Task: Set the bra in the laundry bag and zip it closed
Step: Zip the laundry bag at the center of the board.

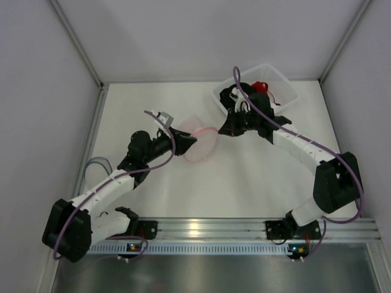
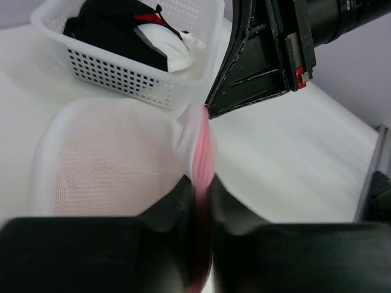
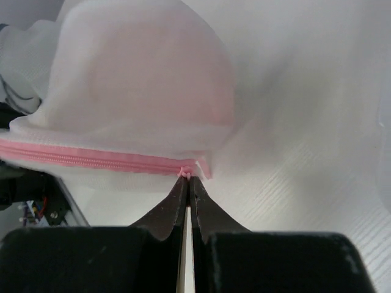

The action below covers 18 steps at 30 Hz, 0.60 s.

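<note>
While both arms met over the middle of the worktop (image 1: pixel 256 177), the bag (image 1: pixel 201 145) lay between them, a white mesh pouch, rounded and puffed, edged with a pink zip (image 3: pixel 91 160). A faint pink tint showed through the mesh; whether that was the bra could not be told. From the right wrist, the zip's teeth looked meshed along the whole visible stretch up to its tab (image 3: pixel 185 174). The left end effector (image 2: pixel 198 186) was opening at the pink zip edge at the bag's left end. The right end effector (image 3: pixel 188 183) was pinched tight on the tab at the other end, and the zip ran between the two. Bare worktop lay open toward the near edge and the right edge, with less room on the left, where a wall rose along the edge. A white slotted basket (image 1: pixel 284 82) stood in the far right corner, just behind the right end effector, holding black, white and red cloth (image 2: pixel 131 30). Nothing lay on the bag itself.
</note>
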Each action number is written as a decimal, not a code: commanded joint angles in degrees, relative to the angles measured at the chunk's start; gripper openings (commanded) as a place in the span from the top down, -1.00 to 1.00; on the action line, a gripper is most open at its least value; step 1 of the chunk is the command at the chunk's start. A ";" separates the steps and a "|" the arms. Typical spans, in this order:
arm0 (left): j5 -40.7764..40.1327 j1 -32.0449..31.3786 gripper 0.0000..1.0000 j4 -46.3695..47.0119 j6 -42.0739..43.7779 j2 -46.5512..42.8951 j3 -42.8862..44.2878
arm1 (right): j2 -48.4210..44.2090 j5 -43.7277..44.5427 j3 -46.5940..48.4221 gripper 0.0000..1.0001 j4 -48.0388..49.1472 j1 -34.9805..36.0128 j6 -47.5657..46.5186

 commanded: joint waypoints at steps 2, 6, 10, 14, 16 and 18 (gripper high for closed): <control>-3.93 0.97 -0.34 -6.18 2.98 -5.51 2.00 | -2.49 4.73 -0.33 1.00 3.59 -1.86 -0.80; -5.96 0.79 -0.59 -16.26 8.79 -3.85 10.10 | -3.72 4.73 1.08 1.00 2.19 0.51 -3.53; 1.15 0.88 -0.61 -15.39 14.40 -0.60 15.81 | -4.34 5.96 1.69 1.00 0.96 2.63 -6.17; 5.82 0.53 -0.61 -15.39 15.65 9.13 21.78 | -5.12 6.31 2.22 1.00 0.60 2.72 -5.65; 7.22 -0.61 -0.57 -15.39 16.09 12.75 23.64 | -5.39 6.05 2.05 1.00 1.30 2.72 -4.77; 7.66 -2.01 -0.52 -15.39 16.79 17.24 25.23 | -5.48 5.43 2.22 1.00 1.57 2.71 -3.89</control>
